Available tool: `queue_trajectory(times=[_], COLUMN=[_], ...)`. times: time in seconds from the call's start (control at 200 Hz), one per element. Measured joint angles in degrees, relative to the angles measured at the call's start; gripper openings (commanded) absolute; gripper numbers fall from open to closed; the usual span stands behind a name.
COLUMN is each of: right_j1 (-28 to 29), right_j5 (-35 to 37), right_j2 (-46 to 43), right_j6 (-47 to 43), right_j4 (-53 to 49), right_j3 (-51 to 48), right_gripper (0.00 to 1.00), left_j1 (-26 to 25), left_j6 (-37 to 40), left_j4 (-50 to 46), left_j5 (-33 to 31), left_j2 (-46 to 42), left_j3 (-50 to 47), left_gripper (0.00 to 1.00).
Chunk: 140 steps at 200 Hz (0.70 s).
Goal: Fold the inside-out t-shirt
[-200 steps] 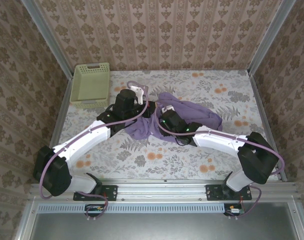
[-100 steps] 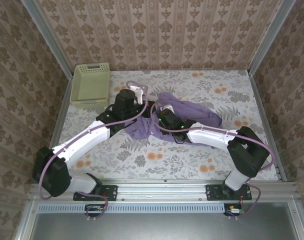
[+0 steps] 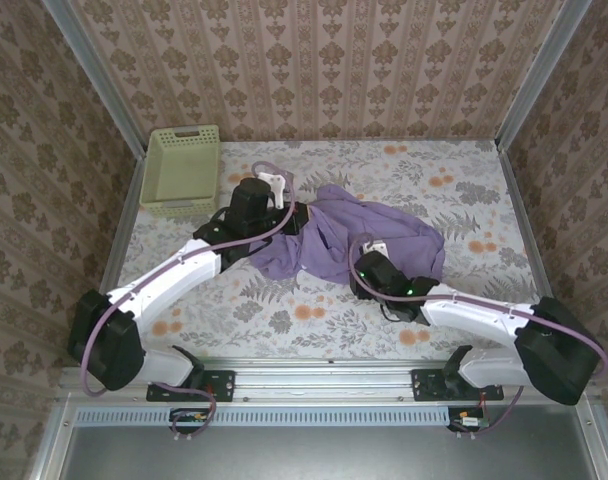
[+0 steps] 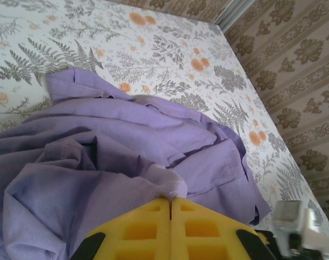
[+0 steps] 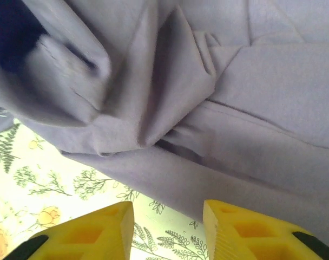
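One basket [image 3: 184, 207]; t-shirt [image 3: 384, 228] outside it

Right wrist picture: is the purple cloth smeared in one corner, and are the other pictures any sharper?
Right wrist: the t-shirt is blurred at upper left, with the table washed out bright below it. Left wrist: folds crisp, lower right corner out of focus. Top external: evenly lit, sharp throughout.
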Motion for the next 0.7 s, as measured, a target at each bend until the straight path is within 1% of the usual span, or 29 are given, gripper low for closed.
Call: queue_trajectory(times=[0.07, 0.11, 0.22, 0.305, 0.395, 0.7], right_j1=[0.00, 0.00, 0.00, 0.00, -0.48, -3.41], right_j5=[-0.15, -0.68, -2.23, -3.06, -3.76, -7.37], right_j2=[-2.40, -3.34, -2.69, 0.11, 4.68, 14.93], right_j6=[-0.31, -0.68, -1.99, -3.02, -4.39, -6.97], right_j4=[-0.22, -0.59, -1.03, -0.68, -0.48, -0.28], right_j3=[0.33, 1.14, 5.27, 8.81, 11.76, 15.56], right_gripper=[0.42, 0.40, 0.35, 0.30, 0.27, 0.27], left_j1=[-0.24, -0.39, -0.85, -1.07, -1.07, -1.07], left_j6=[0.00, 0.00, 0.00, 0.00, 0.00, 0.02], left_j4=[-0.37, -0.44, -0.31, -0.24, -0.26, -0.33], left_j5=[0.17, 0.22, 0.44, 0.44, 0.42, 0.42], left_j2=[0.48, 0.52, 0.50, 0.42, 0.24, 0.11], left_j3=[-0.02, -0.04, -0.17, -0.70, -1.20, -1.51], left_gripper=[0.00, 0.00, 0.00, 0.00, 0.00, 0.00])
